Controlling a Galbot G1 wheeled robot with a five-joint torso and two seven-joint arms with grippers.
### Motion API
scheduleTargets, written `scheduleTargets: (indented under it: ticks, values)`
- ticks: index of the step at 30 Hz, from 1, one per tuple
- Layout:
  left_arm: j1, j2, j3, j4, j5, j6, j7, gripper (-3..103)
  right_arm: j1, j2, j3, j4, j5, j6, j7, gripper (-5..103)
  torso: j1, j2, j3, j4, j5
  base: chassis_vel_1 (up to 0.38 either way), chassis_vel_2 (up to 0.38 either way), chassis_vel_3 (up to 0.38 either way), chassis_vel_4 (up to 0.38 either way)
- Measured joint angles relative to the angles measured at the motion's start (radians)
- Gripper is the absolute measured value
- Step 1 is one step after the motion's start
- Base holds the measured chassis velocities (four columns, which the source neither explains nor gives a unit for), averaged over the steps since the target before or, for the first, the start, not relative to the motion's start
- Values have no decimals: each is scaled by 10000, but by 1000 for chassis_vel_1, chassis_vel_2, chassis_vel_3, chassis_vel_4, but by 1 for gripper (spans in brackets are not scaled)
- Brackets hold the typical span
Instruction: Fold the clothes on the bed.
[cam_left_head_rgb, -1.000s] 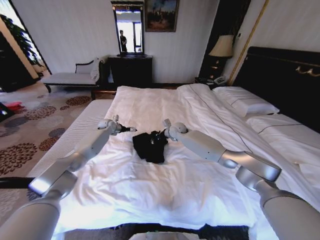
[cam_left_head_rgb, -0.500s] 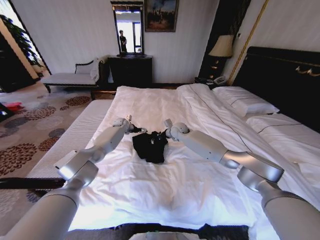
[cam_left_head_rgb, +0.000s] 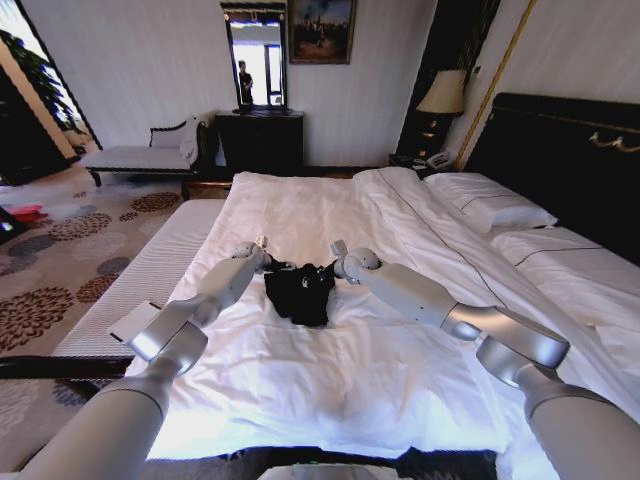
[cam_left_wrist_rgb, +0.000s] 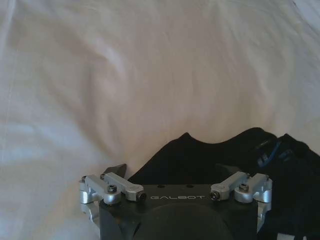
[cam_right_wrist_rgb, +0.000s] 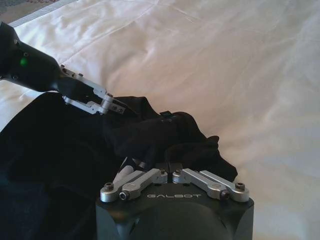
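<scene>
So the soft black short-sleeved T-shirt is basically a crumpled heap right now, sitting around the middle of the big double bed with the white duvet and dark headboard, well short of the white pillows. We can't see any neat edge, flat panel or laid-out sleeve anywhere, just bunched fabric with wrinkles, so we'd say the folding hasn't really produced anything yet. Both of our arms are down at the far edge of the heap. Our right end effector looks pressed together on a raised bunch of the black cloth; in the right wrist view the linkages are drawn in and the fabric puckers right up against them. Our left end effector sits at the other corner of that same edge, touching the shirt, and from the left wrist view the linkages are swung wide, so it reads as spread and not gripping yet. Our guess: we're at the pick-up-the-corners stage, so spreading it flat and every actual fold is left to do. Beyond the bed there's a pale chaise bench by the wall, not involved.
</scene>
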Motion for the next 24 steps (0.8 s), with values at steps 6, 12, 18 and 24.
scheduleTargets:
  ticks: [6, 12, 18, 24]
  values:
    - [153, -190, -203, 43, 364, -8, 111, 85, 0, 21, -6, 4, 12, 0, 19, 0, 0, 0, 0, -1, 0, 0, 0, 0, 0]
    - [235, -159, -209, 14, 440, -11, 125, 58, -29, -236, -12, 147, 33, -5, 58, 0, 0, 0, -1, -4, 0, 0, 0, 0, 0]
    - [235, 26, -163, -70, 437, -11, 125, 42, -119, -329, -12, 175, -8, -6, 60, 0, 0, 0, 0, -4, 0, 0, 0, 0, 0]
    - [355, 398, -150, -464, 378, -10, 40, 20, -162, -342, -12, 196, -44, -6, 81, 0, 0, 0, 0, -1, -1, 0, 0, 0, 0]
